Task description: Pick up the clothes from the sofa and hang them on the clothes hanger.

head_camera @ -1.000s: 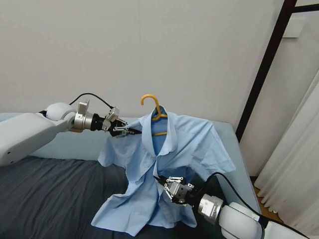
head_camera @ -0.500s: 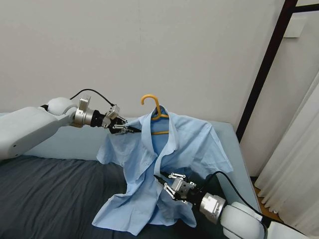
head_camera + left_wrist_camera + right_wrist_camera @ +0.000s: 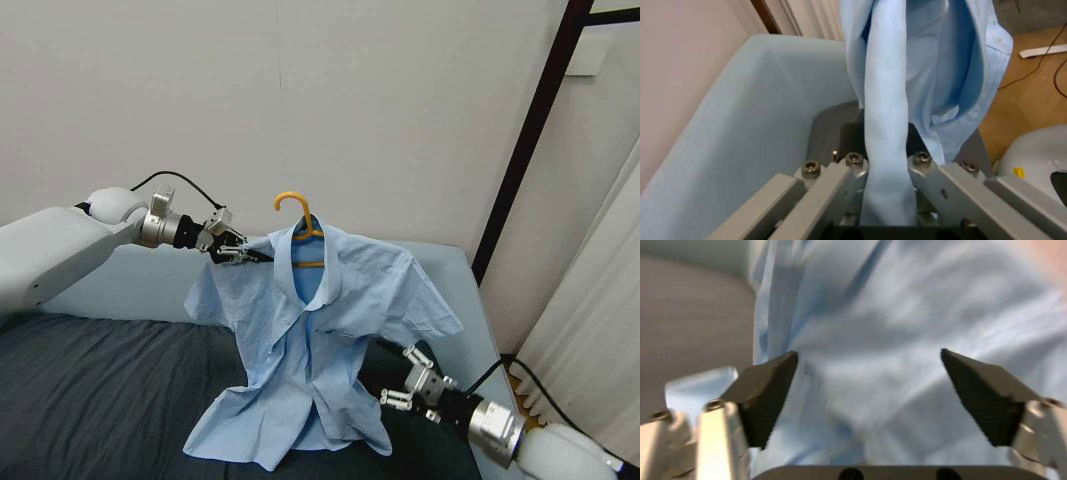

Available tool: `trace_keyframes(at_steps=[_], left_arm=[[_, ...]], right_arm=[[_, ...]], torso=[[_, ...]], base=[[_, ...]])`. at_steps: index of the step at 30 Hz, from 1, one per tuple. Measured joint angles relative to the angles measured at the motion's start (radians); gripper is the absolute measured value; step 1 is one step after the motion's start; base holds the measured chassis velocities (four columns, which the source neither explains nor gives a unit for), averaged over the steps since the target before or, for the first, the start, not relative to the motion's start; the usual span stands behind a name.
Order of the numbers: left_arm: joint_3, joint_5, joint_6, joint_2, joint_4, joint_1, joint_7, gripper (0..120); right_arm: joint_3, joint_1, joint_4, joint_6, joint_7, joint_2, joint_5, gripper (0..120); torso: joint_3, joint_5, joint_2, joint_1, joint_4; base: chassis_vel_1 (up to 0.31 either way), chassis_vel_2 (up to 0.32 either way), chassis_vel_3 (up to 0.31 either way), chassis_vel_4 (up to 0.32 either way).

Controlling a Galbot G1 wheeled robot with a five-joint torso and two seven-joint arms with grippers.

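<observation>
shirt [image 3: 310, 340] now free of right end effector [image 3: 397, 374]

Light-blue shirt [image 3: 320, 340] on yellow hanger [image 3: 297, 215]

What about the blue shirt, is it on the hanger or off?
On it. The hook of the hanger pokes up from the collar of the shirt; the left pincer pinches one shoulder.

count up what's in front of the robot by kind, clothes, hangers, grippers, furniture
shirt: 1
hanger: 1
grippers: 2, the left gripper shut on the shirt's shoulder and the right gripper open by the hem
sofa: 1
total: 5
</observation>
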Motion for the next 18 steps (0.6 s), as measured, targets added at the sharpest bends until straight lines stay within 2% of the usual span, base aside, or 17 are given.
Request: trace_keyframes(at_steps=[2, 4, 5, 8, 10, 11, 14, 15, 17, 18], left_arm=[[-0.014, 0.016, 0.000, 0.010, -0.019, 0.020, 0.001, 2], [-0.023, 0.028, 0.000, 0.019, -0.041, 0.037, 0.000, 2], [-0.023, 0.028, 0.000, 0.019, -0.041, 0.037, 0.000, 2], [-0.042, 0.032, 0.003, 0.026, -0.077, 0.068, -0.012, 2], [-0.047, 0.034, 0.004, 0.022, -0.085, 0.076, -0.013, 2], [-0.050, 0.036, 0.004, 0.007, -0.083, 0.081, -0.012, 2], [-0.055, 0.043, 0.000, -0.077, -0.042, 0.086, 0.004, 2], [-0.055, 0.043, 0.000, -0.077, -0.042, 0.086, 0.004, 2], [-0.057, 0.049, -0.009, -0.136, -0.003, 0.085, 0.027, 2], [-0.057, 0.049, -0.009, -0.136, -0.003, 0.085, 0.027, 2]], right_arm=[[0.013, 0.084, 0.062, -0.057, 0.023, -0.033, 0.170, 96], [0.025, 0.181, 0.083, -0.097, 0.004, -0.061, 0.322, 99], [0.025, 0.181, 0.083, -0.097, 0.004, -0.061, 0.322, 99], [0.068, 0.271, 0.063, -0.186, -0.124, -0.123, 0.473, 100], [0.071, 0.286, 0.050, -0.212, -0.153, -0.143, 0.489, 100], [0.071, 0.296, 0.036, -0.229, -0.163, -0.162, 0.505, 100], [0.074, 0.324, -0.001, -0.271, -0.164, -0.215, 0.564, 100], [0.074, 0.324, -0.001, -0.271, -0.164, -0.215, 0.564, 100], [0.075, 0.344, -0.021, -0.288, -0.172, -0.257, 0.571, 100], [0.075, 0.344, -0.021, -0.288, -0.172, -0.257, 0.571, 100]], torso=[[0.000, 0.0001, 0.000, 0.000, -0.0002], [0.000, 0.0000, 0.000, 0.000, 0.0001], [0.000, 0.0000, 0.000, 0.000, 0.0001], [0.000, -0.0003, 0.000, 0.000, 0.0003], [0.000, 0.0001, 0.000, 0.000, 0.0000], [0.000, 0.0002, 0.000, 0.000, 0.0005], [0.000, 0.0006, 0.000, 0.000, -0.0007], [0.000, 0.0006, 0.000, 0.000, -0.0007], [0.000, 0.0006, 0.000, 0.000, -0.0015], [0.000, 0.0006, 0.000, 0.000, -0.0015]], base=[[0.000, 0.000, 0.000, 0.000], [0.000, 0.000, 0.000, 0.000], [0.000, 0.000, 0.000, 0.000], [0.000, 0.000, 0.000, 0.000], [0.000, 0.000, 0.000, 0.000], [0.000, 0.000, 0.000, 0.000], [0.000, 0.000, 0.000, 0.000], [0.000, 0.000, 0.000, 0.000], [0.000, 0.000, 0.000, 0.000], [0.000, 0.000, 0.000, 0.000]])
